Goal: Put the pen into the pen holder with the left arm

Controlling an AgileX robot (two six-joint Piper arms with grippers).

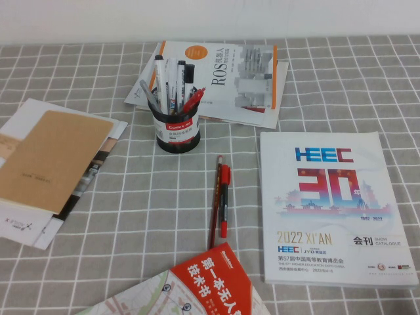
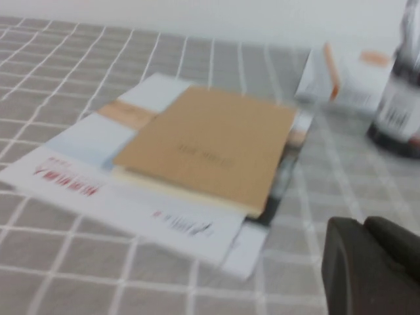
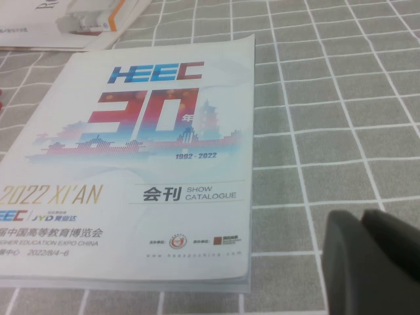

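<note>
Grey cloth with a white grid (image 1: 315,85) covers the whole table, pale wall at the far edge, and neither arm shows in the high view. The pen (image 1: 214,200), that thin dark-red stick, lies flat near the middle, touching or just beside a thicker red-capped marker (image 1: 224,200) on its right. The pen holder (image 1: 177,133), black mesh with a red band, stands upright just beyond them, already stuffed with pens — five or six, hard to count where they overlap.

Progress? By my reading nothing is done: the pen is ungrasped on the cloth, so the reach, the pick, the carry and the drop all remain.

The left gripper (image 2: 371,266) shows only as a dark blur at the corner of its wrist view, above the cloth near the brown notebook (image 2: 210,144) on the left; it is closed, holding nothing. The right gripper (image 3: 374,259) sits the same way beside the HEEC catalogue (image 3: 151,151) on the right; it too is closed and empty.

Count: one pen, one marker, one holder, one notebook on stacked leaflets, one catalogue, one ROS book (image 1: 230,79) far back, one red booklet (image 1: 213,279) at the near edge.
</note>
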